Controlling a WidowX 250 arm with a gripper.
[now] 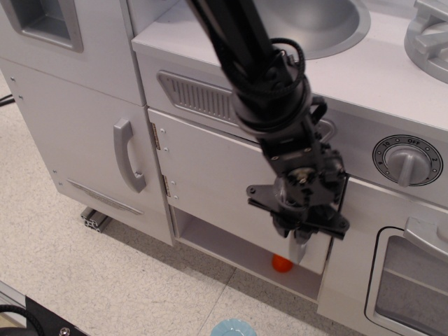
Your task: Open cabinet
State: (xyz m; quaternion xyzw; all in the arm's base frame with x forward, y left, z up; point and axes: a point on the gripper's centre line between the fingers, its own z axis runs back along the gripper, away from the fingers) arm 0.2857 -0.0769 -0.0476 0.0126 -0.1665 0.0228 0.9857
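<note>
One camera view covers the toy kitchen from above and in front. The cabinet (210, 175) sits in the lower middle of the unit, below a ribbed vent panel (199, 98); its wide light-grey door is hinged on the left, with two small hinges (155, 136) visible. The door's right end is largely hidden behind the black arm. The gripper (299, 238) is at that right end, its fingers drawn together around the short silver bar handle (299, 250), of which only the lower tip shows beneath the fingers. The door's lower edge appears to stand slightly proud of the cupboard front; how far cannot be judged from this angle.

Below the door a white shelf (224, 245) is exposed, with a small orange object (281, 263) on it, partly screened by the handle; its identity cannot be made out.

To the left is a taller narrow door with a long curved handle (129, 155). At right, a round dial (407, 160) carries markings: "OFF" is legible at the top, the remaining figures are too small to read. The windowed oven door (413, 280) is cut off by the right and bottom edges. A sink basin (329, 24) is cropped at the top. A pale blue round item (233, 327) is cut off at the bottom edge.
</note>
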